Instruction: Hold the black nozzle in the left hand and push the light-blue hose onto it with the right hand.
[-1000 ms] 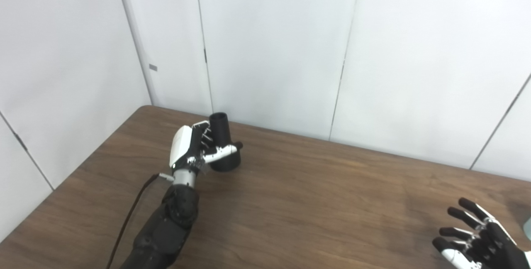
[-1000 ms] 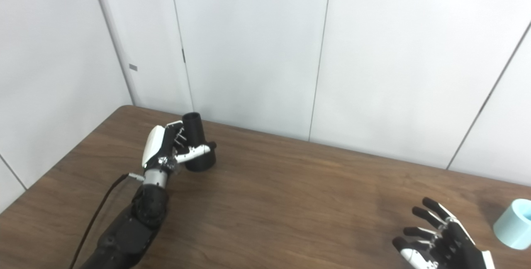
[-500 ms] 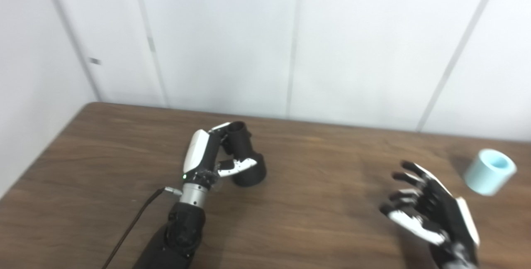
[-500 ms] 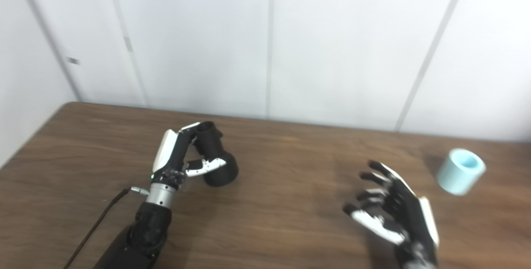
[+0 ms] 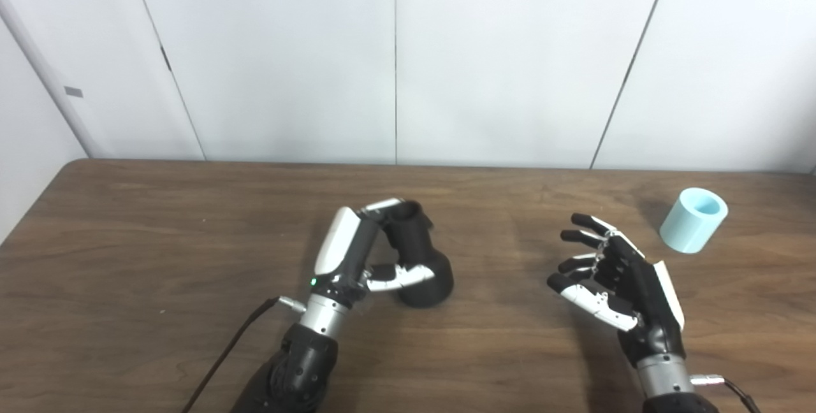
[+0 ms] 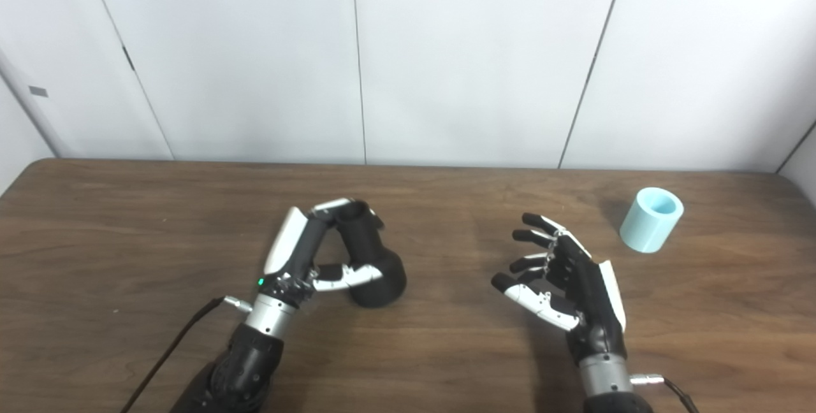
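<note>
1. Left eye view, holdings. Left hand [image 5: 357, 260], centre of frame: clasped round the black nozzle [image 5: 417, 260], fingers over the narrow neck, thumb across the flared base. The nozzle tilts, open neck toward upper left of centre; whether its base touches the table [image 5: 159, 273] cannot be told.
2. Left eye view, idle item. Right hand [image 5: 621, 285], lower right: empty, fingers spread, palm facing left.
3. Left eye view, target. Light-blue hose [image 5: 693, 219], right of frame, level with the nozzle's neck: a short open tube on the table, tipped slightly, well apart from the right hand.
4. Right eye view, handling. Light-blue hose [image 6: 651, 219] looks light, thick-walled and smooth, probably rubbery; likely to slip or roll if nudged. Best taken round the outer wall at mid-height, leaving the bore clear.
5. Right eye view, nozzle. Black nozzle [image 6: 370, 260] appears rigid plastic; the neck is the mating end.
6. Right eye view, clearance. Bare wood lies between right hand [image 6: 567, 285] and hose; the table's far edge meets the wall just behind, and its right end lies not far beyond the hose.
</note>
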Robot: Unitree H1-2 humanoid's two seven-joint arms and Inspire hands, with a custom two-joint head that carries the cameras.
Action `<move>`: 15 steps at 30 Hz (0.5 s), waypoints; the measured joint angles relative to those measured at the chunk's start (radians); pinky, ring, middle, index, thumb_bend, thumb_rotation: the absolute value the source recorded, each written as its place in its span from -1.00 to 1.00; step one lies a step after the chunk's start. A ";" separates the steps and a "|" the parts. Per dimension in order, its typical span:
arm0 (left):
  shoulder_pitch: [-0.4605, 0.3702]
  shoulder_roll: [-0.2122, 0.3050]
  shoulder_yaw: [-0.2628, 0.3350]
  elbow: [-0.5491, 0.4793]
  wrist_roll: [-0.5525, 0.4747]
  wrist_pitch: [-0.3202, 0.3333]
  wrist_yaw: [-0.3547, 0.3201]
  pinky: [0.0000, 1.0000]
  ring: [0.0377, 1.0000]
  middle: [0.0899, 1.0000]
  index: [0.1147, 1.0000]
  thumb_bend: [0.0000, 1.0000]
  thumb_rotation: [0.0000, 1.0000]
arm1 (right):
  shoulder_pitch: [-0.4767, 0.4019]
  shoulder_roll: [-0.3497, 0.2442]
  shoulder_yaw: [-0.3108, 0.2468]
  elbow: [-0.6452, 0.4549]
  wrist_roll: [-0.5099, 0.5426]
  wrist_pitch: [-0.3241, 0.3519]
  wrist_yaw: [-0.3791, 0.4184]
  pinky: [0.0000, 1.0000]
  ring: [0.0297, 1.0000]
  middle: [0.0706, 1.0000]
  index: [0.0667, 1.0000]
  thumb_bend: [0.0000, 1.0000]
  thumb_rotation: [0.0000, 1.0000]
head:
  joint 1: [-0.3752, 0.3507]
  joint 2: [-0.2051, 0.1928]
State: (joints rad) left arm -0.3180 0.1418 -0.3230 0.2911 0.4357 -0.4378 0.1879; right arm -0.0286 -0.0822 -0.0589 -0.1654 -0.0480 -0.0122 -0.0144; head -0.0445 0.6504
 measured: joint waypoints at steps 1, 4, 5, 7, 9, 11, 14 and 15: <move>0.001 0.008 -0.011 -0.001 -0.003 0.000 -0.011 -0.32 -0.26 -0.13 -0.10 0.00 -1.00 | 0.000 0.002 0.001 0.000 -0.003 0.000 -0.001 -0.20 0.05 0.36 0.46 0.42 -0.35 | -0.003 0.002; 0.002 0.026 -0.046 -0.005 -0.003 -0.001 -0.044 -0.41 -0.33 -0.15 -0.04 -0.01 -1.00 | 0.002 0.000 0.001 -0.001 -0.016 0.001 -0.003 -0.21 0.05 0.35 0.47 0.42 -0.33 | -0.017 -0.005; 0.003 0.031 -0.055 -0.009 0.000 -0.001 -0.055 -0.42 -0.34 -0.16 -0.03 -0.01 -1.00 | 0.004 0.000 0.001 -0.001 -0.017 0.001 -0.003 -0.21 0.04 0.35 0.47 0.42 -0.36 | -0.017 -0.005; 0.006 0.039 -0.071 -0.018 0.012 -0.001 -0.083 -0.41 -0.33 -0.16 -0.03 -0.01 -1.00 | 0.006 0.001 0.003 -0.002 -0.018 0.002 -0.003 -0.20 0.02 0.34 0.46 0.41 -0.38 | -0.032 -0.005; 0.008 0.051 -0.096 -0.028 0.030 -0.008 -0.090 -0.38 -0.32 -0.15 -0.04 -0.01 -1.00 | 0.009 0.003 0.005 -0.008 -0.018 0.004 -0.003 -0.19 0.02 0.35 0.47 0.41 -0.38 | -0.032 -0.005; 0.002 0.072 -0.148 -0.032 0.078 -0.016 -0.068 -0.39 -0.32 -0.16 -0.04 -0.01 -1.00 | 0.011 0.005 0.007 -0.014 -0.019 0.007 -0.003 -0.19 0.04 0.37 0.47 0.41 -0.38 | -0.041 0.001; -0.028 0.129 -0.267 -0.030 0.165 -0.044 0.002 -0.46 -0.34 -0.22 -0.04 -0.01 -1.00 | 0.013 0.008 0.009 -0.039 -0.020 0.016 -0.003 -0.19 0.05 0.38 0.47 0.40 -0.41 | -0.043 0.008; -0.036 0.140 -0.290 -0.025 0.175 -0.044 0.021 -0.45 -0.34 -0.23 -0.04 -0.01 -1.00 | 0.014 0.008 0.008 -0.042 -0.020 0.017 -0.003 -0.20 0.05 0.38 0.46 0.40 -0.43 | -0.043 0.008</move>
State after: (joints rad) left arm -0.3538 0.2816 -0.6125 0.2660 0.6111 -0.4815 0.2091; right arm -0.0150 -0.0741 -0.0507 -0.2079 -0.0680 0.0048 -0.0179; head -0.0874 0.6581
